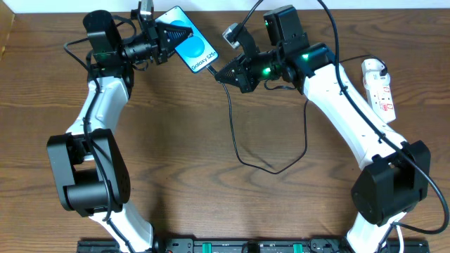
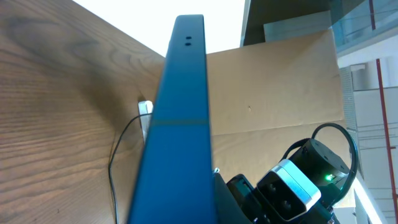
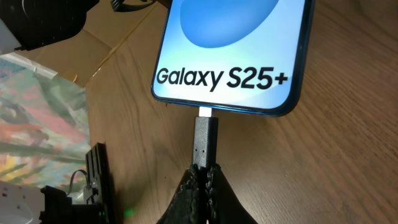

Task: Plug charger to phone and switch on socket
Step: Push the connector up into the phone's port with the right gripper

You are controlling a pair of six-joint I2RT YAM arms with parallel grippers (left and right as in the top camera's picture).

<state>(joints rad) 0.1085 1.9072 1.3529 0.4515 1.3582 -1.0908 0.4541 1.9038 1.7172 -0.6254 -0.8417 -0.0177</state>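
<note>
- Right now, one phone (image 1: 197, 50) is at the far middle of the table (image 1: 211, 204). The left gripper (image 1: 171, 35) pinches its upper end, jaws narrowed onto it.
- One charger (image 1: 235, 133) loops across the wood. The right gripper (image 3: 202, 180) is clamped tight on its connector (image 3: 205, 142), whose metal tip meets the phone's bottom edge; it is perhaps not fully seated.
- One socket (image 1: 380, 88) lies at the right edge, well apart from both grippers; its red marks are too small to count.
</note>
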